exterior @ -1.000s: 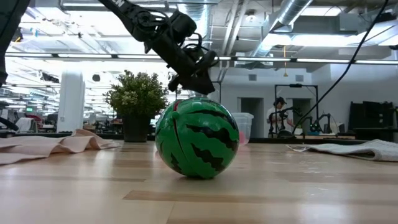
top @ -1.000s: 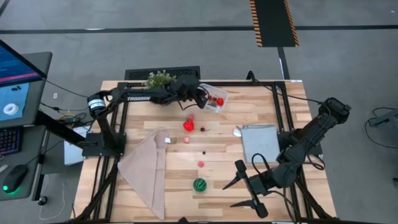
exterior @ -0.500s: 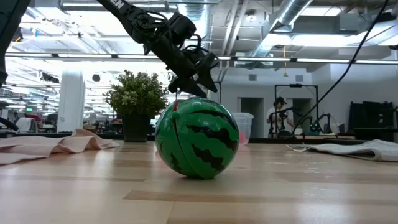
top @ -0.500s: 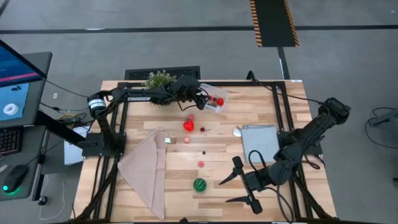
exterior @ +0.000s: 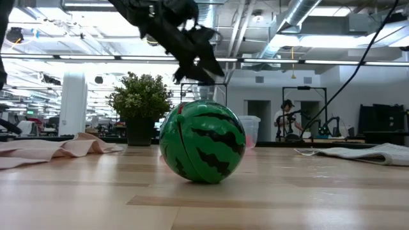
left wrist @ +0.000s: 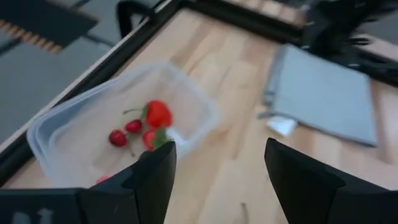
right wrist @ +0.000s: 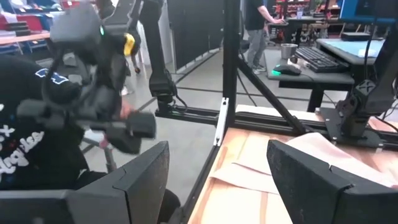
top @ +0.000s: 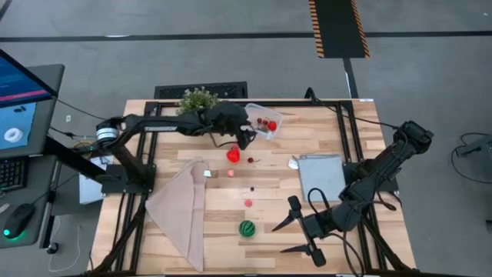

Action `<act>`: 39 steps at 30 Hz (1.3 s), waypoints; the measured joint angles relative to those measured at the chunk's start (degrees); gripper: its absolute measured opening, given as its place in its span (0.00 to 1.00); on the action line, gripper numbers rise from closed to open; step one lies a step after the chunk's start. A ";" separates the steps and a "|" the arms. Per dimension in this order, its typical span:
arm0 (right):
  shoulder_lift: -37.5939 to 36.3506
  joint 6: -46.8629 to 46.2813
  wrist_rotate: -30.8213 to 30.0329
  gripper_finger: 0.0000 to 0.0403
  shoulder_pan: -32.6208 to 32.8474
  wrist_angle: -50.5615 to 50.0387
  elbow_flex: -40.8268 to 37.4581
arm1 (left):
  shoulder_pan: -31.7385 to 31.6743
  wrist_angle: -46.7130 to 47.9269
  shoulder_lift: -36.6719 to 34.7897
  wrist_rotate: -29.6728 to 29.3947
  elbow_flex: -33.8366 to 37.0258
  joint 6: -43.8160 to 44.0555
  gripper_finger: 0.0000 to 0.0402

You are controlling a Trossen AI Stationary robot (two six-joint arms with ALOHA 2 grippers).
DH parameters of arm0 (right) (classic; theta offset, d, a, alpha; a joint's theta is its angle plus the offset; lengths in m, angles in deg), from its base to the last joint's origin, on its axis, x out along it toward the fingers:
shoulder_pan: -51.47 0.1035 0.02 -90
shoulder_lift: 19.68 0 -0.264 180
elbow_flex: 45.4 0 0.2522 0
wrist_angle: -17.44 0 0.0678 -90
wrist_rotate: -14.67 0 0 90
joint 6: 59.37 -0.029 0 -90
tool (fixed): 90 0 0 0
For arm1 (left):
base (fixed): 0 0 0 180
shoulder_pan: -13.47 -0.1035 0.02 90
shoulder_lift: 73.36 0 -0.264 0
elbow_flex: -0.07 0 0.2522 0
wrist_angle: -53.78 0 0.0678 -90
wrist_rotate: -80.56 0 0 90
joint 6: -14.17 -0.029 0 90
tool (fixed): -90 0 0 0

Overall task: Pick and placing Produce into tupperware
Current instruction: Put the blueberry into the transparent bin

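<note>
Near the far edge of the table (top: 323,142), the left arm reaches across from the left side, and its tool (top: 244,137) hangs just beside the tupperware (top: 264,121), on its near side. The two dark fingers (left wrist: 155,171) stand apart and hold nothing. The right arm is folded at the near right corner, and its tool (top: 296,228) is also spread wide and empty, well apart from the produce.

The table has a top of pale wooden planks inside a black metal frame. The tupperware is a clear, thin plastic tub with rounded corners, and some small red fruits (left wrist: 149,121) already lie inside. More pieces lie loose on the wood: a red one (top: 233,155), small pink ones (top: 248,203), and the round green striped ball (top: 247,228) nearer the front. A beige cloth (top: 181,211) lies folded at the left, a flat grey sheet (top: 321,177) at the right, and a bushy potted plant (top: 198,98) at the back. Around the table is a grey floor, and a person (exterior: 285,118) shows far behind.
</note>
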 joint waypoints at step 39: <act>14.80 -20.54 0.61 0.73 -22.30 -6.00 -1.46 | 31.09 -49.09 -33.24 -9.68 53.46 -1.38 0.59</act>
